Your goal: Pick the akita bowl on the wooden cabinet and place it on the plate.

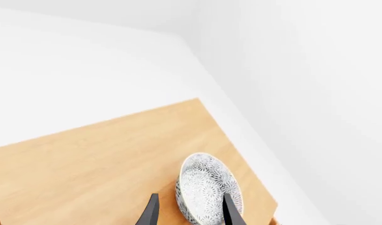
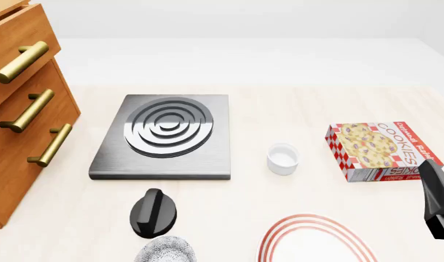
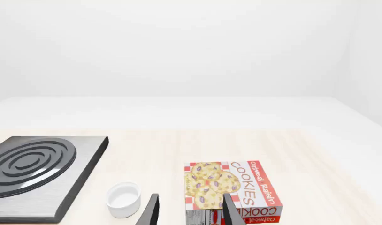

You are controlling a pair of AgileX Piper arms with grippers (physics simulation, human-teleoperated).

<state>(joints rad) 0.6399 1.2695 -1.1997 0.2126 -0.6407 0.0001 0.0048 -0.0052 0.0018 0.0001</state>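
Now your left claw (image 1: 189, 212) hangs open and empty over the bowl (image 1: 207, 186) on the cabinet (image 1: 103, 159) — rigid, slick, breakable — so pinch its rim near 9 o'clock.

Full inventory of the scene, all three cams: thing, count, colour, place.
akita bowl: 1, white with grey speckle, on the wooden cabinet top, between the left fingers
twin bowl: 1, same pattern, table near edge
wooden cabinet: 1, orange-brown, brass handles, far left
plate: 1, white, red rings, near edge
stove slab: 1, grey, centre
knob: 1, black, front of slab
cup: 1, white, right of slab
cookie box: 1, red-white, right
left gripper: open, straddling bowl rim
right gripper: open, above cookie box
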